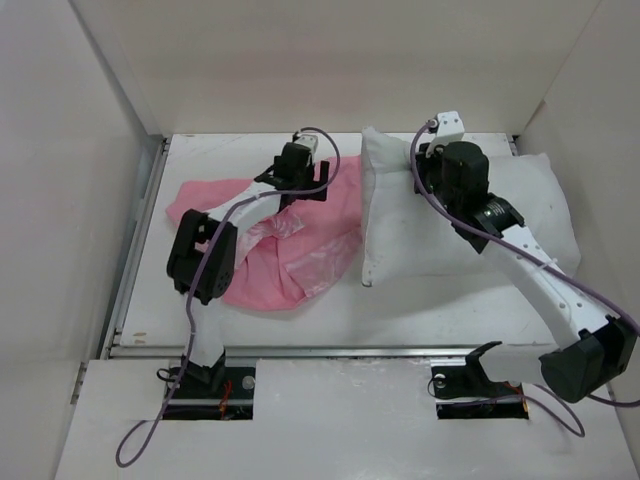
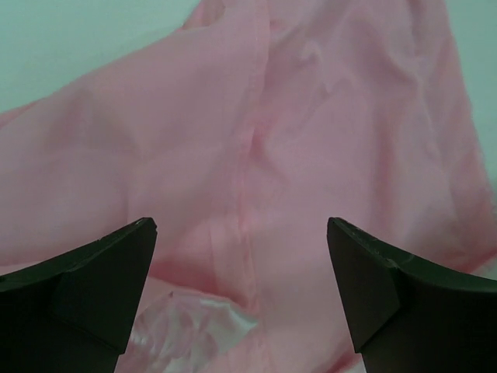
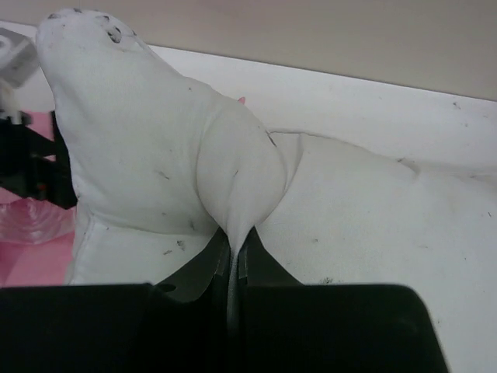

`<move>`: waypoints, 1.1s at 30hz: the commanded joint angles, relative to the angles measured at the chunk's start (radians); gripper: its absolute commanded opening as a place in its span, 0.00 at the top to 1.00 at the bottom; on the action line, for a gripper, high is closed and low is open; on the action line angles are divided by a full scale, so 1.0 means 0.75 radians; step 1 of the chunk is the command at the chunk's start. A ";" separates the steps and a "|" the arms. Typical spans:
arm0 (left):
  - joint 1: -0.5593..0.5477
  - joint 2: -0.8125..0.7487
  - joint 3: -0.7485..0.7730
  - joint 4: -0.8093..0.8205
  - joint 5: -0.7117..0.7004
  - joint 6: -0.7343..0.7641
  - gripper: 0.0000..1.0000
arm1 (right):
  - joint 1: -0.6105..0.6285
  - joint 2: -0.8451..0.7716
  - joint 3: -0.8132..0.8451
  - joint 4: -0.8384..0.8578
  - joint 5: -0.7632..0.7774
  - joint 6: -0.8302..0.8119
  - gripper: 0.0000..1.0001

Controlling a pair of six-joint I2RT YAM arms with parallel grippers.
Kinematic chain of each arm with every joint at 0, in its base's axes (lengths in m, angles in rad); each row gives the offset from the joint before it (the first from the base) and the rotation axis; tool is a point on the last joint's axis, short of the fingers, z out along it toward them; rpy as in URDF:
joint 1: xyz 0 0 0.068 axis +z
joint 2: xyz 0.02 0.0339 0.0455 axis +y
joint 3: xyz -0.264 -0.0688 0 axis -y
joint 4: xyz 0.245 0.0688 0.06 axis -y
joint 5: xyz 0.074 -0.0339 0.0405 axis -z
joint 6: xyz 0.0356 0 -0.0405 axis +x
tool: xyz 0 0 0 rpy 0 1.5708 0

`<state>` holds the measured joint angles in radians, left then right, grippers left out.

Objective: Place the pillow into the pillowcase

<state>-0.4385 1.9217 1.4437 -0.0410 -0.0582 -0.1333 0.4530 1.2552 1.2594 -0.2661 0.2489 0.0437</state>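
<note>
The white pillow point(image 1: 410, 240) lies on the right half of the table, its left edge pulled up into a ridge. My right gripper point(image 1: 432, 185) is over its far part. In the right wrist view the right gripper point(image 3: 234, 249) is shut on a pinched fold of the pillow point(image 3: 140, 155). The pink pillowcase point(image 1: 290, 260) lies crumpled at centre left. My left gripper point(image 1: 290, 180) hovers over its far edge. In the left wrist view the left gripper point(image 2: 241, 233) is open, with the pillowcase point(image 2: 311, 140) below and nothing between the fingers.
White walls close in the table on the left, back and right. A metal rail point(image 1: 300, 350) runs along the table's front edge. The left arm reaches across the pillowcase. A shiny patch point(image 2: 186, 334) shows beneath the left fingers.
</note>
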 commanded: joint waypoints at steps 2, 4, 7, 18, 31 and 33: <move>-0.013 0.135 0.250 -0.109 -0.261 -0.039 0.12 | 0.008 0.008 0.020 0.109 -0.035 0.046 1.00; -0.013 0.237 0.331 -0.150 -0.309 -0.039 0.17 | 0.008 0.008 0.020 0.109 -0.049 0.046 1.00; -0.013 0.329 0.417 -0.164 -0.309 -0.021 0.18 | 0.008 0.020 0.020 0.121 -0.050 0.046 1.00; -0.013 0.487 0.509 -0.183 -0.266 -0.021 0.29 | -0.005 0.020 -0.018 0.122 -0.025 0.046 1.00; 0.002 0.410 0.548 -0.238 -0.338 0.020 1.00 | -0.005 0.046 -0.031 0.122 -0.054 0.058 1.00; 0.002 0.361 0.548 -0.250 -0.295 0.053 1.00 | -0.005 0.059 -0.019 0.122 -0.131 0.036 1.00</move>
<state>-0.4450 2.3093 1.8095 -0.2001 -0.2989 -0.1268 0.4530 1.2964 1.2270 -0.2604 0.2016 0.0822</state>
